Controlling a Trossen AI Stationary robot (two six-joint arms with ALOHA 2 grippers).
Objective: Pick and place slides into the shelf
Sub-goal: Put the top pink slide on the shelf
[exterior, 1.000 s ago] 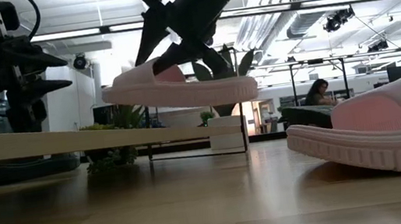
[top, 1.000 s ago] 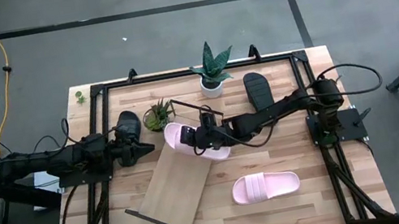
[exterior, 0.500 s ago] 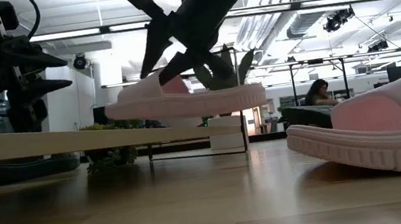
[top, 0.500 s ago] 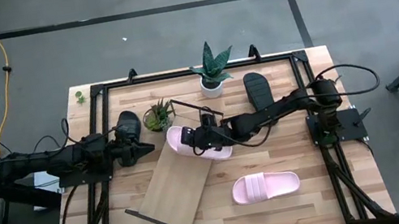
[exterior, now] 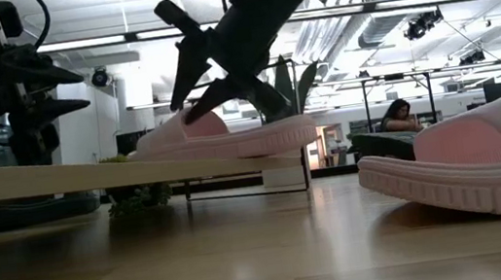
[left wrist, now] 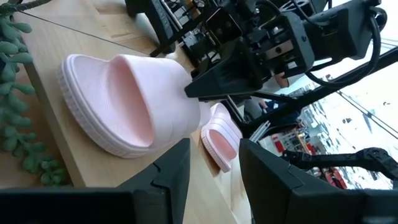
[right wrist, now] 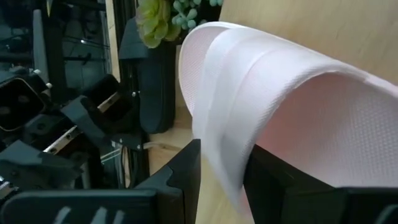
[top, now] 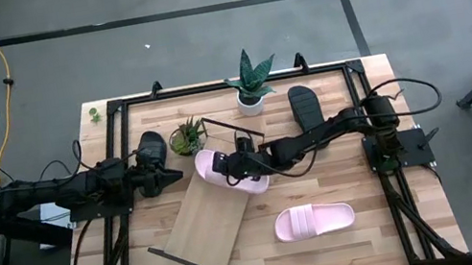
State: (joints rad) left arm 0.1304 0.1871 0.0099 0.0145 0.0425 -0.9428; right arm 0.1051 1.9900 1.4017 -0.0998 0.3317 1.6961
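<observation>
High view: right gripper (top: 240, 164) holds pink slide (top: 232, 168) over the shelf's (top: 209, 225) upper end.
Grip: fingers pinched on the strap; sole looks touching the board.
Left gripper (top: 172, 176): spread, empty, beside the shelf.
Handling: likely light, soft foam; strap is the best hold.
Look: pale pink, ribbed sole edge, wide strap.

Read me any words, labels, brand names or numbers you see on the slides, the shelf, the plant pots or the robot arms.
None: no readable text on the pink slides, black slides, shelf or white pot.
The arms carry no legible marking.
</observation>
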